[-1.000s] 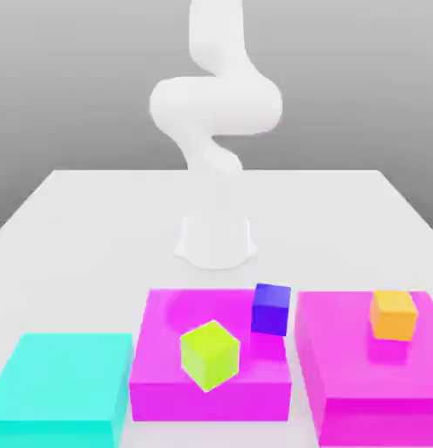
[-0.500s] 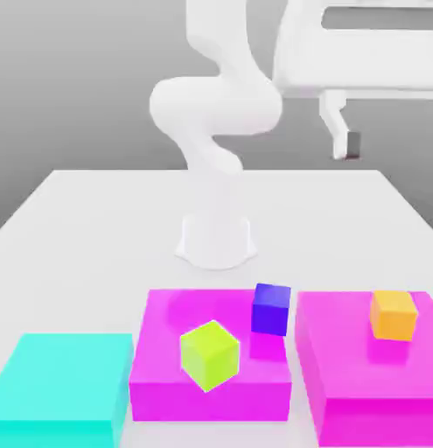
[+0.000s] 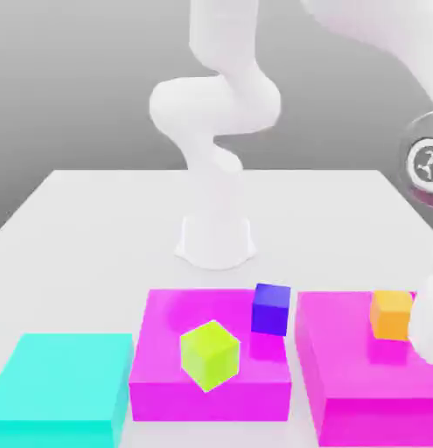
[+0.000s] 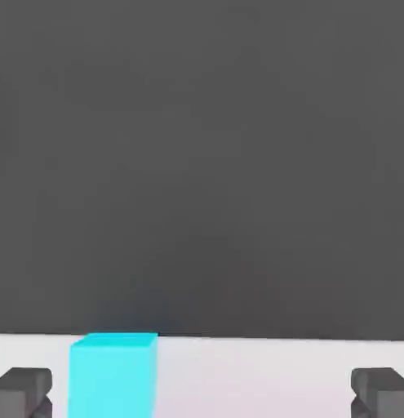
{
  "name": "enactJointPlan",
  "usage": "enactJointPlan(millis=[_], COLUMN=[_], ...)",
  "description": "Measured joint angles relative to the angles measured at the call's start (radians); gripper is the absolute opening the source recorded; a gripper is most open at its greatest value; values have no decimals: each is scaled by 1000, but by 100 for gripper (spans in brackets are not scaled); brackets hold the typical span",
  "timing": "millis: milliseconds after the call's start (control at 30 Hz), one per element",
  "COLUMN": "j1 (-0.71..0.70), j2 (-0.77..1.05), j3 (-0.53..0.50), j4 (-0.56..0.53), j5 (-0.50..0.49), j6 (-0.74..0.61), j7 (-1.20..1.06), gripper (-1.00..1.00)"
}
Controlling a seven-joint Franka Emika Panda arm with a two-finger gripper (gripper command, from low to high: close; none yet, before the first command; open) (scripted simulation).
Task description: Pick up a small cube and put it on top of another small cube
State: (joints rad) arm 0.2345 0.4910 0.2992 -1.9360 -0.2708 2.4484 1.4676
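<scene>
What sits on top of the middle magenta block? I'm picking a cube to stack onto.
On the middle magenta block sit a yellow-green cube near its front and a blue cube at its back corner. What lies underneath the block is covered.

The exterior view faces the arm's base (image 3: 215, 241) across the table (image 3: 97, 219); the hand view skims the tabletop.

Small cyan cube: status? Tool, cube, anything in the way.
Tool open, nothing held. Small cyan cube on the white table, between the fingertips, nearer one of them. Nothing else between tool and cube.
</scene>
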Motion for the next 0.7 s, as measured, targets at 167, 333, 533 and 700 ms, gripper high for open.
enactJointPlan(millis=[167, 333, 533, 700], j1=[60, 76, 64, -16], j2=[177, 234, 176, 25], j3=[-22, -41, -24, -4], j4=[49, 65, 49, -57], j5=[-24, -39, -16, 46], j6=[69, 110, 68, 10], j7=[58, 68, 54, -5], gripper=[0, -100, -100, -100])
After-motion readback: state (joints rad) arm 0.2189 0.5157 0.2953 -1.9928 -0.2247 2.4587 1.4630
